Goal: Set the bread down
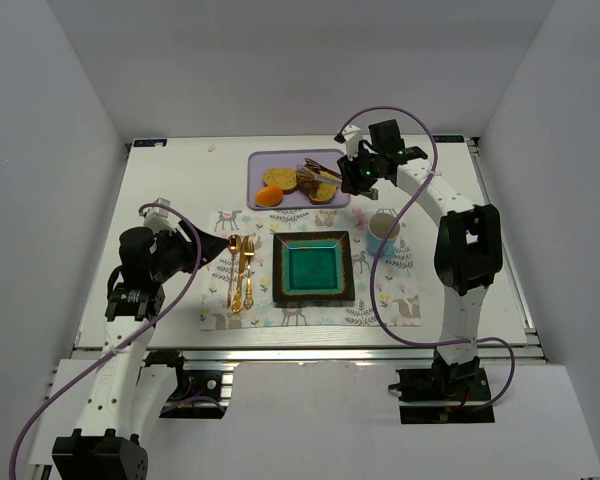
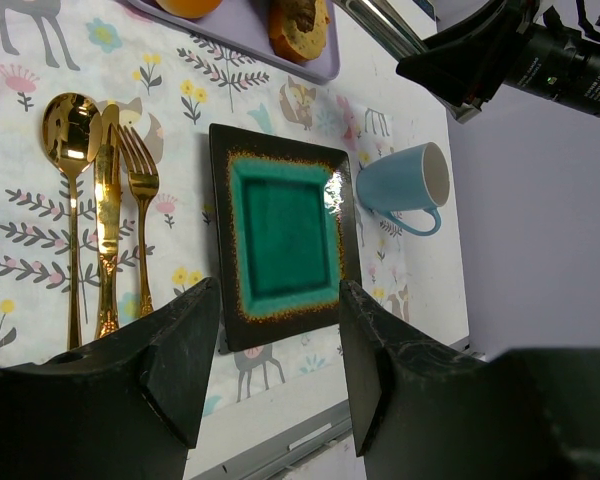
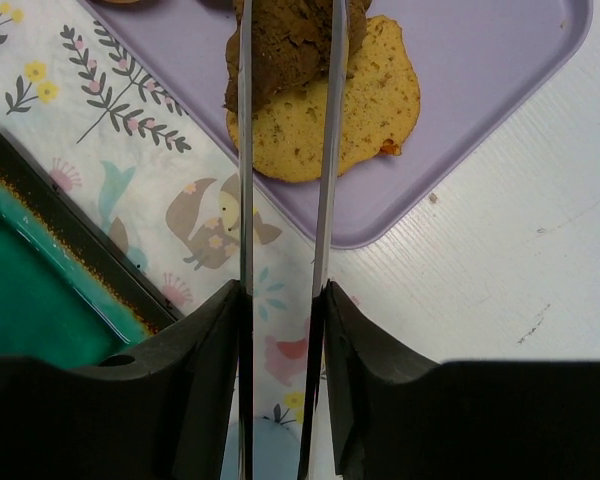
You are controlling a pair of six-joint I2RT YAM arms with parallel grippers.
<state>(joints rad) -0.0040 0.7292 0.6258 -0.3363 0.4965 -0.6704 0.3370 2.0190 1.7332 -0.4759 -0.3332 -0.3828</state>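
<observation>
Right fingers (image 3: 380, 380) pinch metal tongs (image 3: 246, 200) flanking the dark roll (image 3: 290, 45) mid-body, likely light, soft, crumbly; left fingers (image 2: 180, 350) spread.

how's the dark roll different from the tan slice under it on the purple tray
The dark roll is deep brown and lumpy; the tan slice is golden, flat and oval. The dark roll lies on top, the tan slice flat on the purple tray beneath. Both are bread on that tray.
</observation>
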